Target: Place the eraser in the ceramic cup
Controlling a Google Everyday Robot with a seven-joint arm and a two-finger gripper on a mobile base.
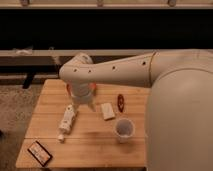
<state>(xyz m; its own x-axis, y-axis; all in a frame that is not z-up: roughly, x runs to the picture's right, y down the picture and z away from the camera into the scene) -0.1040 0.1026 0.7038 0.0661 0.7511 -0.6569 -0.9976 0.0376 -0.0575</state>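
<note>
The eraser (39, 152), a flat orange-pink block with a black border, lies at the table's front left corner. The ceramic cup (124, 129), plain white and upright, stands at the front right of the wooden table (90, 145). My gripper (84, 101) hangs down from the white arm over the table's back middle, far from the eraser and well left of and behind the cup. It holds nothing that I can see.
A white tube-like bottle (66, 120) lies just front left of the gripper. A pale beige block (107, 110) and a small dark red oval object (120, 102) lie to its right. An orange bowl (93, 88) shows partly behind the wrist. My arm covers the table's right side.
</note>
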